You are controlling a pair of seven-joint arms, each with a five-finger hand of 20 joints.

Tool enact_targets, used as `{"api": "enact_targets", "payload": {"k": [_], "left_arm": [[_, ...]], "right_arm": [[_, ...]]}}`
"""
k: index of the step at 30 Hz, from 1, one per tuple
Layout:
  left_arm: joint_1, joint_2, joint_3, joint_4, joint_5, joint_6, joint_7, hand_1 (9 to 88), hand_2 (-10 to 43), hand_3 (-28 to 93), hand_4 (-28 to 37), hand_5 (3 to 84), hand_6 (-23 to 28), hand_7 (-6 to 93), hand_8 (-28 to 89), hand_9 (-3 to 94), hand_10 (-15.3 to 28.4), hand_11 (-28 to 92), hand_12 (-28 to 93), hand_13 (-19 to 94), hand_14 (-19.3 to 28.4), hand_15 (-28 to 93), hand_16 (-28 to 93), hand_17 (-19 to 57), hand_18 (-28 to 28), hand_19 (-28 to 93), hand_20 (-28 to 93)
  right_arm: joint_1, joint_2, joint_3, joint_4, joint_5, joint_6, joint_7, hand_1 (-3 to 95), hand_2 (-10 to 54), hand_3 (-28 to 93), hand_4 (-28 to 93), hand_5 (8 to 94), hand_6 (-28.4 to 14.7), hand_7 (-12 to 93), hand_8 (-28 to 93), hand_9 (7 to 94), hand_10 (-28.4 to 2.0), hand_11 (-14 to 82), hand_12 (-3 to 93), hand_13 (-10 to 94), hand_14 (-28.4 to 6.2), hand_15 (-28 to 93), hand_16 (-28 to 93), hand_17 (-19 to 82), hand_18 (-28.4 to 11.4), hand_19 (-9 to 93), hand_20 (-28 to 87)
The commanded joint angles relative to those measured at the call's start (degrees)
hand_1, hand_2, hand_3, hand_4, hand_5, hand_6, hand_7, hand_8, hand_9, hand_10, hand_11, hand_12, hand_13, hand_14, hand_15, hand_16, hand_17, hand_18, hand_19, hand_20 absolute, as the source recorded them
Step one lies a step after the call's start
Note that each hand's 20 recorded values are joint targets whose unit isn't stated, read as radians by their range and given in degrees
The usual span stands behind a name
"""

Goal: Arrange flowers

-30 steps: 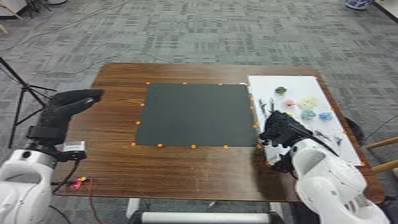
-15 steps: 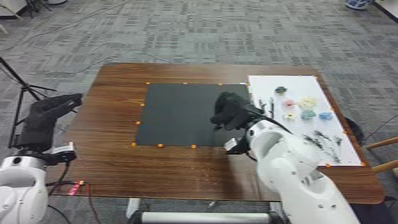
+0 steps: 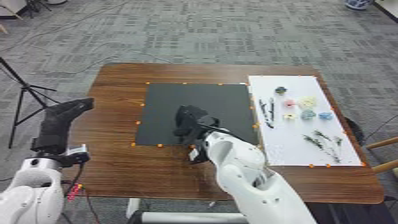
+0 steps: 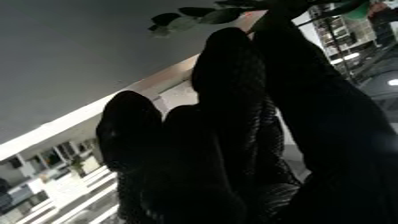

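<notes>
Over black mat (image 3: 195,94) — right hand (image 3: 187,120), pinching leafy sprig (image 4: 220,16)

Here we've got the brown wooden table (image 3: 133,167), smooth, with a soft sheen; the square black mat (image 3: 195,94), dead matt; the rectangular white sheet (image 3: 289,137), smooth and matt. Glossy, plastic-looking shell on the white right arm (image 3: 253,182), and coarse black knitted fabric over the right hand (image 3: 190,120)! Grey patterned carpet (image 3: 200,42), woven, rough, no shine.

Black tripod (image 3: 25,86) — left of tabletop (image 3: 115,170). Blue-and-white pot (image 3: 358,4) — far right, on grey carpet (image 3: 204,37). Wooden bars (image 3: 384,143), right edge.
</notes>
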Motion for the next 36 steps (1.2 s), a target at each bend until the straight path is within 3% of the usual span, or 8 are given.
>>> {"api": "enact_targets", "payload": {"k": [1,3,7,16,20,25,32,36], "left_arm": [[-4.57,-1.43,4.8,2.18,-0.94,-0.89,1.26,29.2,-4.7,70,-19.1,53.5,4.6,15.0,-9,45.7,13.4,20,10,31,13.6,9,2,3.2,9.6,4,15],[-4.84,-1.9,5.54,2.13,-0.82,-1.33,1.44,29.1,-4.6,70,-19.2,53.4,4.6,15.0,-9,45.7,13.4,20,10,31,13.7,8,2,3.2,9.5,3,15],[-7.09,-3.06,7.92,3.2,-0.94,-2.37,2.05,29.1,-4.6,70,-19.4,53.4,4.6,14.9,-8,45.6,13.4,20,10,31,13.7,8,2,3.2,9.4,3,15],[-9.5,-4.59,9.99,4.12,-1.2,-3.64,2.6,28.9,-4.4,70,-19.5,53.2,4.5,14.9,-8,45.6,13.3,20,10,31,13.9,9,2,3.0,9.5,3,15],[-9.55,-4.8,9.64,3.69,-1.1,-4.44,2.6,28.8,-4.2,69,-19.5,53.2,4.5,14.9,-8,45.6,13.4,20,10,31,14.0,9,3,2.8,9.7,4,15],[-9.37,-4.92,9.37,3.33,-1.77,-3.94,2.81,28.7,-4.1,69,-19.5,53.1,4.5,15.0,-8,45.5,13.3,20,11,31,14.1,9,3,2.6,9.9,4,15],[-9.45,-5.45,9.69,3.27,-0.99,-4.73,2.6,28.7,-4.1,69,-19.3,52.9,4.4,14.8,-8,45.4,13.4,20,11,31,14.3,10,3,2.6,10.0,4,15],[-8.42,-5.44,8.86,2.75,-1.13,-4.36,2.47,28.6,-4.2,69,-19.2,52.8,4.4,14.8,-8,45.3,13.4,20,11,31,14.2,10,3,2.5,10.0,4,15]], "right_arm": [[3.84,-5.9,-1.5,5.39,-3.59,4.37,-2.38,56.1,-9.5,57,-3,70.9,0.1,42,30,93.7,-7.5,44.3,30.4,94,2.9,73,24,64,-15.6,93,43],[3.63,-7.49,-0.93,6.52,-4.81,4.38,-2.79,56.1,-9.5,58,-4,70.9,0.3,43,30,93.7,-7.5,44.3,30.4,94,2.7,73,24,64,-15.6,93,43],[3.63,-9.86,0.37,9.72,-6.45,5.6,-3.64,56.0,-9.5,58,-4,70.9,0.4,43,29,93.7,-7.6,44.4,30.3,94,2.6,74,24,64,-15.7,93,43],[-0.28,-15.9,4.7,15.04,-10.66,4.41,-5.5,55.4,-9.5,58,-5,71.1,0.6,43,29,93.7,-7.8,44.8,29.9,94,2.1,74,24,63,-15.9,93,43],[-0.74,-16.23,5.13,15.63,-8.34,2.28,-4.04,53.6,-9.5,59,-4,71.4,1.2,43,28,93.7,-7.9,45.0,29.6,94,1.8,74,24,63,-16.3,93,43],[-0.96,-17.43,5.37,16.4,-5.45,2.89,-3.48,53.3,-9.5,59,-4,72.1,1.4,43,27,93.7,-8.1,45.0,29.2,94,1.4,73,24,63,-16.6,93,42],[-0.86,-17.03,5.36,15.75,-5.11,1.67,-4.91,52.0,-9.5,57,-5,72.5,1.4,42,27,93.7,-8.3,45.0,28.6,94,1.0,73,24,62,-16.8,93,42],[-0.28,-15.08,4.13,14.0,-3.28,2.18,-4.76,49.6,-9.5,53,-3,71.7,0.3,35,26,91.5,-9.0,43.0,30.1,94,0.3,69,28,59,-17.8,93,41]]}}
